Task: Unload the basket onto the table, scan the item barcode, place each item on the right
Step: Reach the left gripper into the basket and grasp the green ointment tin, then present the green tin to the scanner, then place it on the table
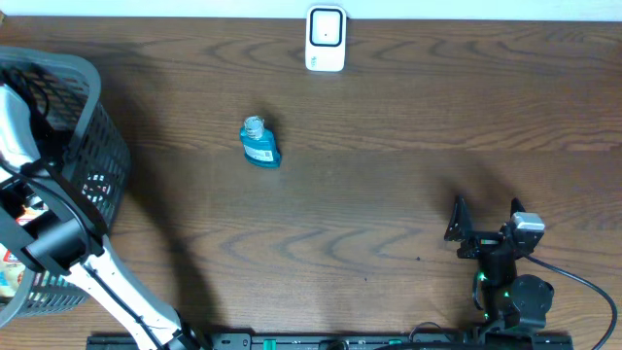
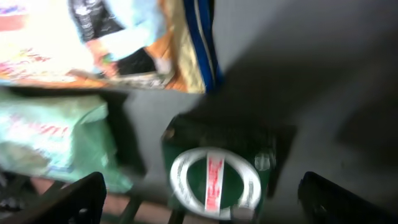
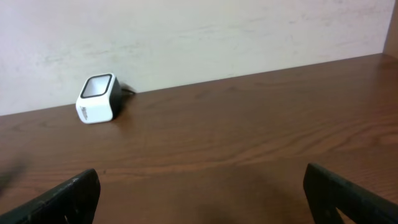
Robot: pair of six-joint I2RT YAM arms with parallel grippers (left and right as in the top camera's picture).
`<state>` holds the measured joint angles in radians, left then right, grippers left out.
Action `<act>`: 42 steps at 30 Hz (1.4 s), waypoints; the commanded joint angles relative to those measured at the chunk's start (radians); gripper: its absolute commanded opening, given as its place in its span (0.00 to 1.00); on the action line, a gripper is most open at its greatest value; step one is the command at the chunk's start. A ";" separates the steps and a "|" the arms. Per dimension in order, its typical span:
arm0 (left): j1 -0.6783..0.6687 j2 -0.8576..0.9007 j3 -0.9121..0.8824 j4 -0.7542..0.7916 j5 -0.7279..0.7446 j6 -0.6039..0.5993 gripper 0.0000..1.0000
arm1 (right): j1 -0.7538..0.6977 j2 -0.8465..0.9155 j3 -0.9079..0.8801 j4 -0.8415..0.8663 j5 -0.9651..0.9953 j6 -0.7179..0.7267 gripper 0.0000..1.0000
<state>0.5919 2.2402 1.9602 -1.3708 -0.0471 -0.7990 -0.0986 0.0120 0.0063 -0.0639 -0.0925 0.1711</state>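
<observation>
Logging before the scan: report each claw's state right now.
Left claw: open, holding nothing, down inside the gray basket.
Right claw: open, holding nothing, above the wooden table.

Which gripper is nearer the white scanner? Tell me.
Right. The right gripper hangs open near the table's front, facing the scanner; the left gripper is inside the basket, far left.
</observation>
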 commanded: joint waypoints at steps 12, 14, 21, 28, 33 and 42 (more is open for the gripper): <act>0.000 0.003 -0.253 0.176 0.040 0.036 0.98 | 0.008 -0.005 -0.001 -0.004 0.005 -0.011 0.99; 0.000 0.003 -0.280 0.189 0.040 0.037 0.98 | 0.008 -0.005 -0.001 -0.004 0.005 -0.011 0.99; 0.000 0.002 -0.306 0.187 0.040 0.043 0.57 | 0.008 -0.005 -0.001 -0.004 0.005 -0.011 0.99; 0.003 -0.035 -0.276 0.183 0.039 0.048 0.53 | 0.008 -0.005 -0.001 -0.004 0.005 -0.011 0.99; 0.005 -0.170 -0.232 0.192 0.036 0.055 0.53 | 0.008 -0.005 -0.001 -0.004 0.005 -0.011 0.99; 0.014 -0.476 -0.228 0.231 0.029 0.054 0.53 | 0.008 -0.005 -0.001 -0.004 0.005 -0.011 0.99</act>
<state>0.6003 1.8580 1.7123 -1.1419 -0.0021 -0.7574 -0.0986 0.0120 0.0063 -0.0639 -0.0925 0.1711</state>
